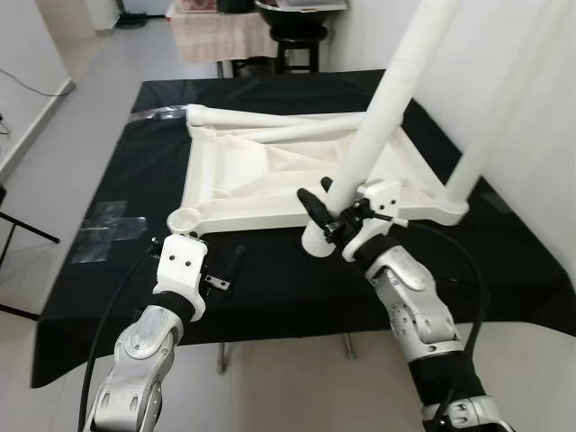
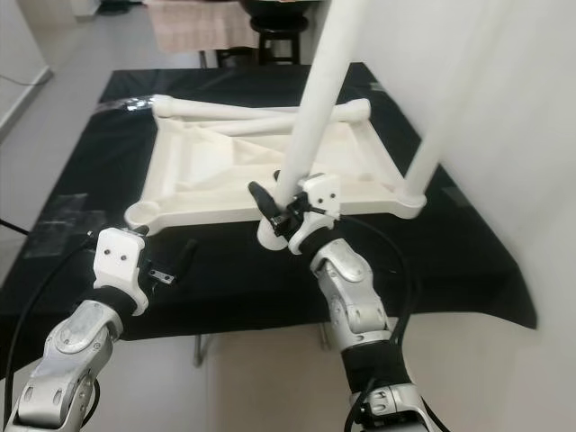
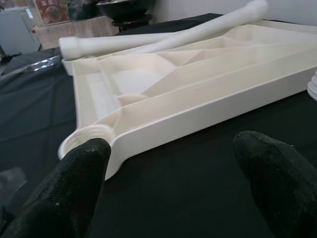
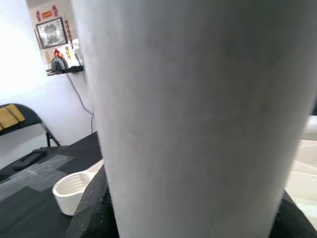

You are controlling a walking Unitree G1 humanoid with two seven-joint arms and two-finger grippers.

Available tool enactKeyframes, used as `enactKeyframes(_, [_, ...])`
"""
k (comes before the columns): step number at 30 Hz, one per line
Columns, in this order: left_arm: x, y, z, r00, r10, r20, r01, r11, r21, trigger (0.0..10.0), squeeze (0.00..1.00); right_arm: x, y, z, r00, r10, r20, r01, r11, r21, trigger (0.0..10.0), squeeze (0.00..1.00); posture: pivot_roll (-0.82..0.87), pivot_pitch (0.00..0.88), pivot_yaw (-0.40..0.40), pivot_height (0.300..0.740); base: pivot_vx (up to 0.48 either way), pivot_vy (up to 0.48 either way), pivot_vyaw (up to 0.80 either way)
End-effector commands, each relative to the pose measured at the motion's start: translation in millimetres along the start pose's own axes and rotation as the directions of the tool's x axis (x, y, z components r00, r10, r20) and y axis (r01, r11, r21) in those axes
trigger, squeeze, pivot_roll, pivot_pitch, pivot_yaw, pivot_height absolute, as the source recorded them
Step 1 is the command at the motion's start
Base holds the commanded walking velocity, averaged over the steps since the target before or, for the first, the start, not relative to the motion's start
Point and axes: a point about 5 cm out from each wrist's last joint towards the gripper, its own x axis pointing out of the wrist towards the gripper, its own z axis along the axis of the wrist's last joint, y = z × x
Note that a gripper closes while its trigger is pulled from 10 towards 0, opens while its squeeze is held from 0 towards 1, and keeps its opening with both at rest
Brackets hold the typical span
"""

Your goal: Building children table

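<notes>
The upturned white tabletop (image 1: 270, 180) lies flat on the black-covered surface (image 1: 297, 288) with one leg already upright at its right corner (image 1: 504, 90) and two loose legs (image 1: 270, 117) lying across its far edge. The leg in hand (image 1: 378, 117) is long and held near its lower end, so it could lever out of the grasp or knock the tabletop askew if it meets the near-left socket (image 1: 184, 219) tilted. The right gripper (image 1: 326, 216) is clamped around that leg just off the near edge, arm raised and forearm angled inward, while the left gripper (image 1: 227, 270) hovers low over the cloth with fingers (image 3: 74, 183) spread wide, holding nothing, aimed at the socket.
</notes>
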Motion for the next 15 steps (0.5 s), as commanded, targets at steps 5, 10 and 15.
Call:
enactKeyframes(5, [-0.6,1.0,-4.3,1.000,0.005,-0.021,-0.005,1.000,-0.014,10.0,0.00,2.0,0.8,-0.4,1.000,-0.001,0.002,0.001,1.000,-0.006,10.0,0.00,0.06,0.110,-0.028,0.740,0.000,0.000,0.00])
enactKeyframes(10, [0.8,2.6,-5.5,0.999,0.014,-0.038,-0.014,1.000,-0.004,10.0,0.00,2.3,0.5,-0.6,1.000,-0.002,0.002,0.002,1.000,-0.006,10.0,0.00,0.07,0.108,-0.028,0.740,0.000,0.384,0.00])
enactKeyframes(15, [1.9,3.2,-5.2,0.999,0.016,-0.036,-0.016,1.000,0.011,10.0,0.00,2.8,0.2,-0.7,1.000,-0.002,0.001,0.002,1.000,-0.007,10.0,0.00,0.07,0.105,-0.029,0.740,0.000,0.480,0.00])
